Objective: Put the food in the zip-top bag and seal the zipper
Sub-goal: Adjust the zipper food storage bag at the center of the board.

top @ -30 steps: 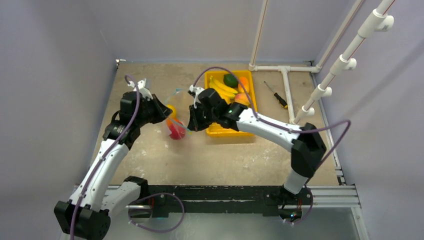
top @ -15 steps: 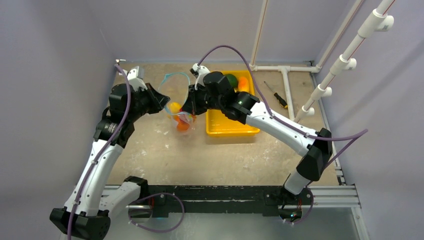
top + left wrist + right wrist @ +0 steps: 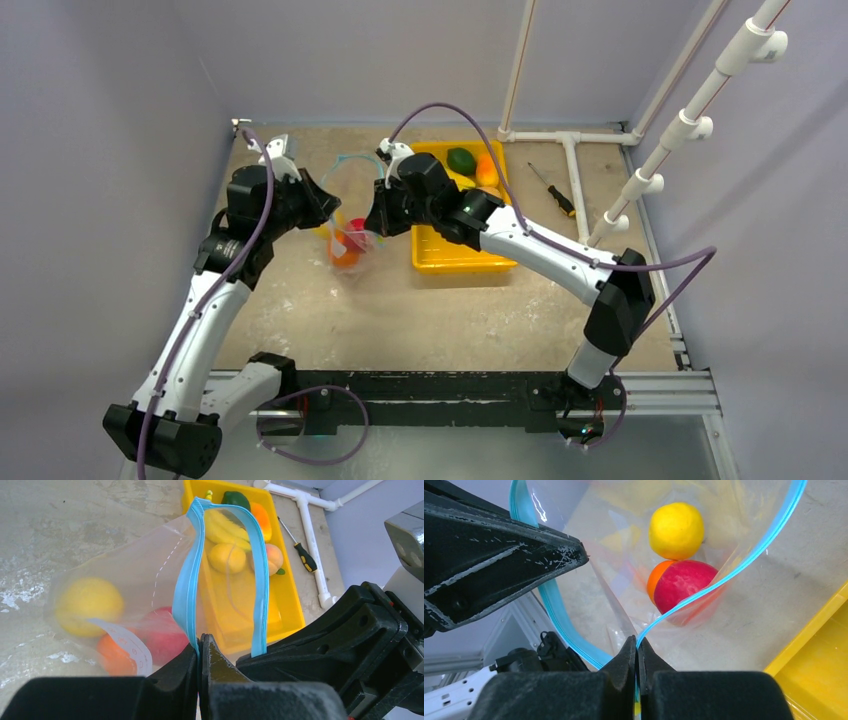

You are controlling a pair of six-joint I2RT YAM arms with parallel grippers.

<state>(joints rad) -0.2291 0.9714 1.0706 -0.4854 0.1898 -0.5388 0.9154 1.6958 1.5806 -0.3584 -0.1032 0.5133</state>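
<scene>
Just left of the yellow tray (image 3: 466,262), I had both pincers clamped shut on the zipper (image 3: 186,585), left pincer (image 3: 201,644) on one lip, right pincer (image 3: 637,645) on the other, holding the zip-top bag (image 3: 145,560) open. A lemon (image 3: 675,530), apple (image 3: 685,584) and orange (image 3: 655,579) sat inside; more food (image 3: 227,557) lay in the tray. Loading looked unfinished; next, one pincer would need to release and fetch a fruit.

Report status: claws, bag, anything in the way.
Left claw, right claw shut on zipper, bag mouth open. Lemon, orange, apple inside; other fruit in tray. No obstruction seen.
</scene>
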